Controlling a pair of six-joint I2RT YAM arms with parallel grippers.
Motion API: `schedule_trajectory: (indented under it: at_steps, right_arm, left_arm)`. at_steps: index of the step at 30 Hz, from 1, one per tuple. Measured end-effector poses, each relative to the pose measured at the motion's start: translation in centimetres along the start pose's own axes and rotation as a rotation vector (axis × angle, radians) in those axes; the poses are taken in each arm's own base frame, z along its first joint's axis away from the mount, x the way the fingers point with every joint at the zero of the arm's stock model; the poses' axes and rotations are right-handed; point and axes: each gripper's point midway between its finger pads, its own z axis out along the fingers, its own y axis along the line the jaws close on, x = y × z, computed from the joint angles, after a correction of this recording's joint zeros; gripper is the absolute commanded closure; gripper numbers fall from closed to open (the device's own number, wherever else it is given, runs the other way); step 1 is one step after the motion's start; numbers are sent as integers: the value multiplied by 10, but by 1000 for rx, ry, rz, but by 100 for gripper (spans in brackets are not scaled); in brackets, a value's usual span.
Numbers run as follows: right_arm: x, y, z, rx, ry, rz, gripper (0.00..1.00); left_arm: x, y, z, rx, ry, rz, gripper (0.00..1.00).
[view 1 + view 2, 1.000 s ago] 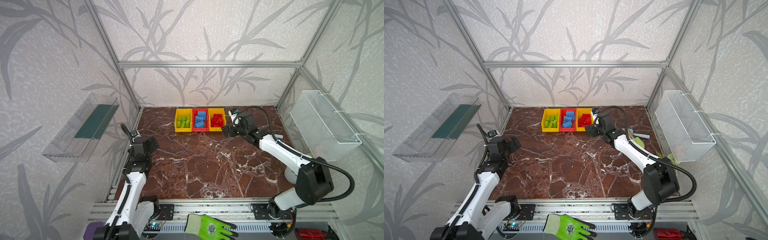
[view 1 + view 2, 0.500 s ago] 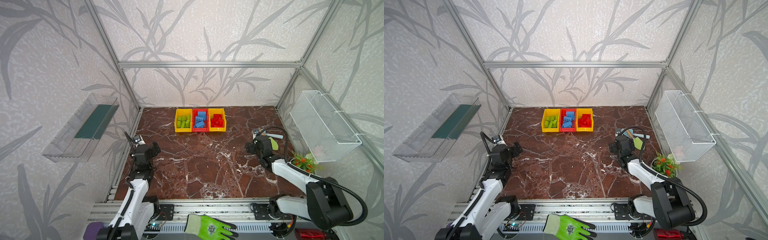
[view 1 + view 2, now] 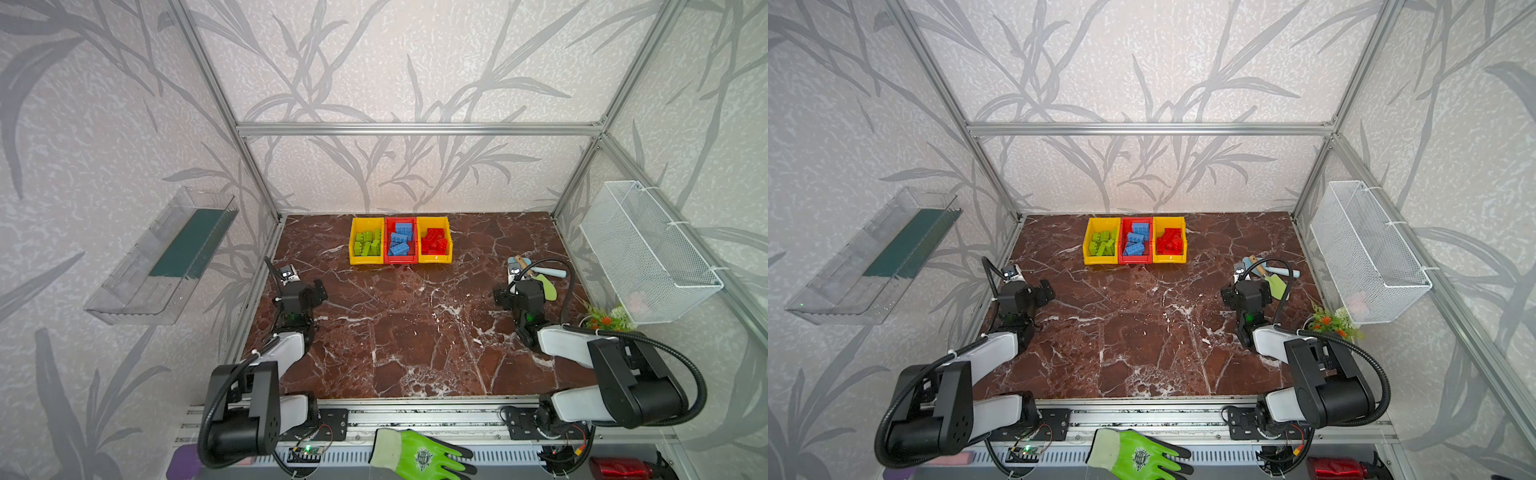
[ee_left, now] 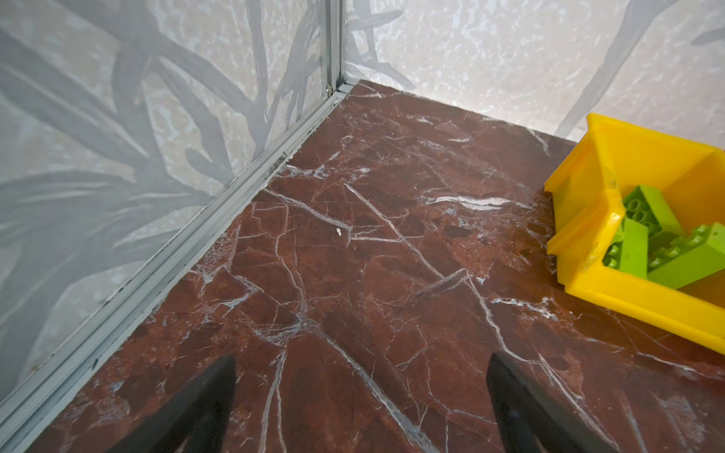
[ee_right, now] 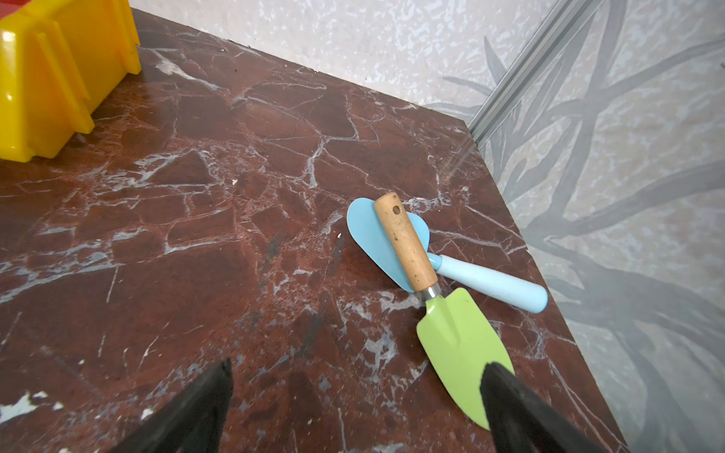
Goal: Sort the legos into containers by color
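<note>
**Plastic bricks lie sorted by colour; both claws empty and spread**

Lime green legos fill the left-end yellow bin, blue legos fill the red bin in the middle, and red legos fill the right-end yellow bin. The three bins stand joined in a row at the far edge of the marble table, near the back wall. In both top views every brick sits inside a bin.

The left gripper hangs low over bare marble at the table's left side, well apart from the bins, its fingers spread wide with nothing between them. The right gripper hangs at the right side, also wide apart and empty. Just beside it lies a green trowel, whose wooden handle crosses the blade of a blue scoop. One finger overlaps the trowel's tip in the wrist view, though contact cannot be judged from there.

Farther out, a potted plant stands under a wire basket on the right wall. A clear tray hangs on the left wall, and a glove lies on the front rail.
</note>
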Motion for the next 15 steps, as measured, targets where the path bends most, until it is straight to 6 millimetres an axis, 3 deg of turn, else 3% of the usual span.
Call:
schedule_trajectory:
  at_steps: [9,15]
  right_arm:
    - [-12,7,10,-65,-22,-36,1]
    - [-15,16,2,-142,-50,0,1]
  left_arm:
    - [27,-19,23,28,23,93,1]
    - [18,-23,23,34,-15,102,1]
